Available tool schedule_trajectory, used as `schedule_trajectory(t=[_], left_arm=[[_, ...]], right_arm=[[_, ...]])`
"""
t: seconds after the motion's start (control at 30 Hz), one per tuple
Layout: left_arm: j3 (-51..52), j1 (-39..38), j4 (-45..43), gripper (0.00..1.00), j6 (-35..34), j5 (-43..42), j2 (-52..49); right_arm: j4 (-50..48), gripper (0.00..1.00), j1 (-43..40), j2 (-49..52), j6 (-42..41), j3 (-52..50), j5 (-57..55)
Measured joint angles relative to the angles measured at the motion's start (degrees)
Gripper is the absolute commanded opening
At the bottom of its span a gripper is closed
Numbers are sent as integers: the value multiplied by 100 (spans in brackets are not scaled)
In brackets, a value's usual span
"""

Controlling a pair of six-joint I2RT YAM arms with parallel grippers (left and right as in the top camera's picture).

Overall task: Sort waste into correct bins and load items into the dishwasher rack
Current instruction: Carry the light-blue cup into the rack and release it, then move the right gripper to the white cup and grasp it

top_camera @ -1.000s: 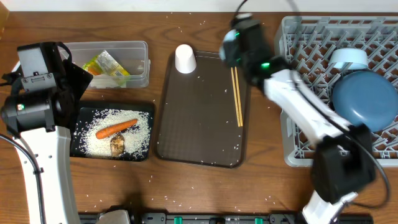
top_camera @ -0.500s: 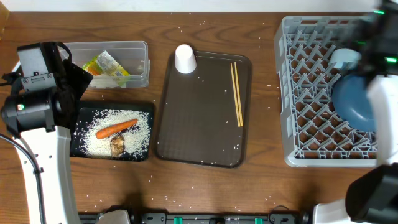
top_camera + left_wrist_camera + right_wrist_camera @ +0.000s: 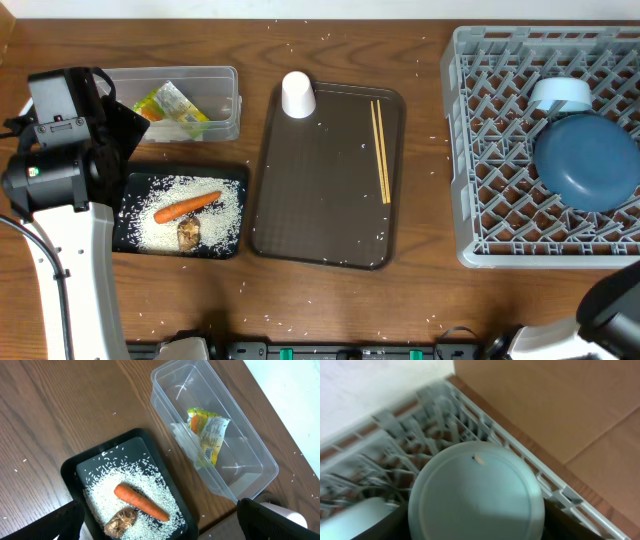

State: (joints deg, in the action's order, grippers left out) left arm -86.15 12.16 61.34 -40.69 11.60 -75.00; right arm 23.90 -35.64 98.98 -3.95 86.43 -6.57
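Note:
The grey dishwasher rack (image 3: 480,150) at the right holds the dark blue plate (image 3: 588,160) and a light blue bowl (image 3: 560,93), which also shows in the right wrist view (image 3: 475,490). My right gripper (image 3: 477,527) is around a light blue cup over the rack; it is out of the overhead view. The white cup (image 3: 298,94) and chopsticks (image 3: 381,150) lie on the brown tray (image 3: 320,220). The clear tub (image 3: 250,460) holds the foil wrapper (image 3: 209,435). The black tray (image 3: 75,475) holds rice (image 3: 120,510), the carrot (image 3: 140,502) and the brown lump (image 3: 121,521). My left gripper (image 3: 160,530) is open above it.
Loose rice grains are scattered over the wooden table (image 3: 330,300). My left arm (image 3: 60,140) stands over the table's left edge beside the tub and black tray. A cardboard surface (image 3: 560,405) lies beyond the rack's far edge.
My right arm swung from the brown tray's far edge to the right over the rack and left the overhead view. The left arm has not moved.

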Motion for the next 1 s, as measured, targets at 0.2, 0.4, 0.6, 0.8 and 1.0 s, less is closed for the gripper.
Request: schedule_trajectory(t=[0.2,0.4,0.6,0.8,1.0], left_arm=[[0,0,0,98,0,0,0],[0,0,0,98,0,0,0],[0,0,0,98,0,0,0],[0,0,-2,98,0,0,0],[0,0,-4,98,0,0,0]], right_arm=[[-55,76,-186,487,162,0,76],[-59,80,-243,564,210,0,173],[-63,91,-188,435,103,-2,824],[-328,99,667,-302,-258,0,2131],[-426,99,2868,-557,-339,70,2387]])
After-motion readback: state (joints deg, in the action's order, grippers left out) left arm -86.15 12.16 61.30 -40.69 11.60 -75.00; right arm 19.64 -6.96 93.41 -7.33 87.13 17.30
